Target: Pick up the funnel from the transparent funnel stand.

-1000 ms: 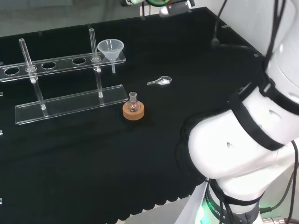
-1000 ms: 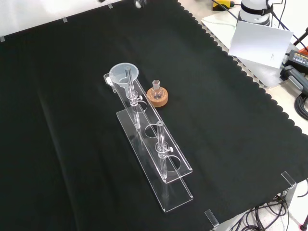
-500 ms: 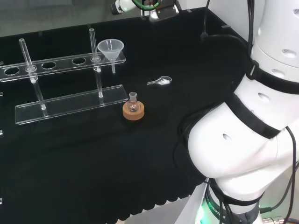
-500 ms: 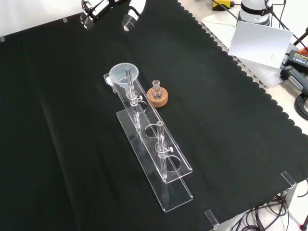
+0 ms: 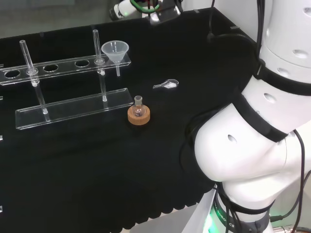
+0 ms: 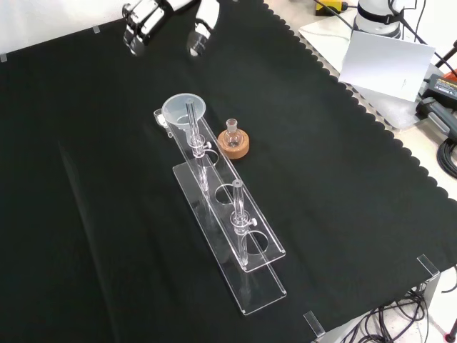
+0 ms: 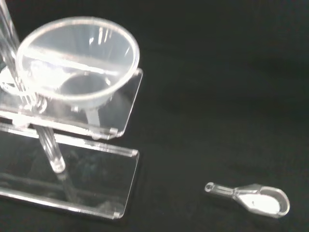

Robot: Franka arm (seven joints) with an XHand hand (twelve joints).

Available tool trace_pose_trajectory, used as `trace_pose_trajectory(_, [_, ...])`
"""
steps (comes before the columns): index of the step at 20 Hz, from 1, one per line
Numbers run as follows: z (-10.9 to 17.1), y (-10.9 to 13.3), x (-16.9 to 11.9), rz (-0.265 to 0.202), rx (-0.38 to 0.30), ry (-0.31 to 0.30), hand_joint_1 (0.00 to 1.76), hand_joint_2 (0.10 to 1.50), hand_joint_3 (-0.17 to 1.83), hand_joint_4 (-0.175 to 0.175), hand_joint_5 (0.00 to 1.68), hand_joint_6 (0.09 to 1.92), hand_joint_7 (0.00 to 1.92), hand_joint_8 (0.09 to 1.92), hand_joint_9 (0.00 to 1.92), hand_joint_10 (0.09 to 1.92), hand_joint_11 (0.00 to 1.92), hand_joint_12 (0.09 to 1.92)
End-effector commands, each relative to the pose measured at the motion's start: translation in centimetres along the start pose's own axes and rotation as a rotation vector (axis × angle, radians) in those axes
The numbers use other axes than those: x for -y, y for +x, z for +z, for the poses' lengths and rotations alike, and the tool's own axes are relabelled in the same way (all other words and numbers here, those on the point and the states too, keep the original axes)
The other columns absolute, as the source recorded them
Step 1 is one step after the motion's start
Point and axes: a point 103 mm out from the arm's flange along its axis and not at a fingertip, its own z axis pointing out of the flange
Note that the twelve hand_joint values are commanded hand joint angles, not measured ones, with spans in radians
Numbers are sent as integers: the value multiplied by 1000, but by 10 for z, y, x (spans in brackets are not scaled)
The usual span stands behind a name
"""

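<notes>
A clear funnel [image 5: 115, 50] [image 6: 183, 111] [image 7: 77, 60] sits in the end hole of the transparent stand [image 5: 63, 65] [image 6: 246, 246] [image 7: 118, 113], with its spout hanging down through the upper shelf. Two thin glass posts hold that shelf above the base plate. In the front view the hand [image 6: 166, 16] hovers at the top edge, beyond the funnel and well above the cloth. Its fingers [image 6: 136, 32] and thumb [image 6: 199, 36] are spread, straight and hold nothing. In the head view the hand [image 5: 141, 7] is at the top edge, above and right of the funnel.
A small round flask on a cork ring [image 5: 139, 113] [image 6: 233, 141] stands beside the stand's funnel end. A small clear scoop [image 5: 167, 84] [image 7: 251, 199] lies on the cloth near the funnel. White arm links [image 5: 257, 126] stand at the right in the head view.
The hand has come in at the top of the front view and moved down toward the funnel. The arm's links have swung in the head view. The glassware has not moved.
</notes>
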Motion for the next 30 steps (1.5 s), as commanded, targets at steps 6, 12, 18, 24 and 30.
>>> trace_pose_trajectory(6, [29, 30, -15, -16, 39, 128, 260, 974, 247, 10, 254, 87, 67, 594, 274, 708, 92, 1416])
trace_pose_trajectory(12, [35, 42, -19, -11, 57, 253, 391, 847, 178, 14, 29, 87, 0, 239, 103, 800, 79, 1474])
trace_pose_trajectory(18, [36, 52, -21, -17, 83, 296, 453, 800, 151, 2, 0, 87, 0, 158, 52, 831, 86, 1499])
trace_pose_trajectory(24, [40, 56, -23, -23, 94, 295, 549, 780, 139, -11, 0, 87, 0, 206, 51, 854, 108, 1512])
trace_pose_trajectory(30, [42, 59, -28, -27, 127, 276, 662, 767, 137, -18, 24, 87, 0, 294, 67, 861, 138, 1503])
